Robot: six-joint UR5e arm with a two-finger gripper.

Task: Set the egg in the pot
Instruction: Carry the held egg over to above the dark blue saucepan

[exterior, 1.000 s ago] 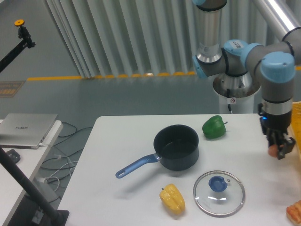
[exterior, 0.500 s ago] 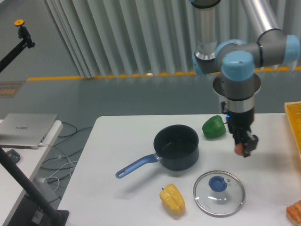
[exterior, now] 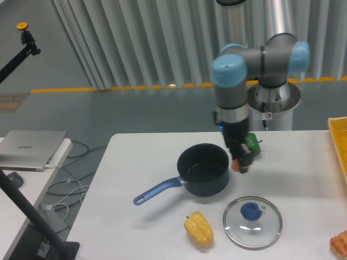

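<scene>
Leftward since the earlier frame, the hand [exterior: 240,161], clenched on the egg [exterior: 237,165], hangs apparently just right of the pot [exterior: 204,169].

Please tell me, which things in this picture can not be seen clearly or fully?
- The egg: mostly covered by the end effector, and blurred by motion.
- The green pepper: partly hidden behind the end effector.
- An orange item, bottom right: cut off by the picture edge, so unidentifiable.
- The floor of the pot: partly hidden by its near wall.
</scene>
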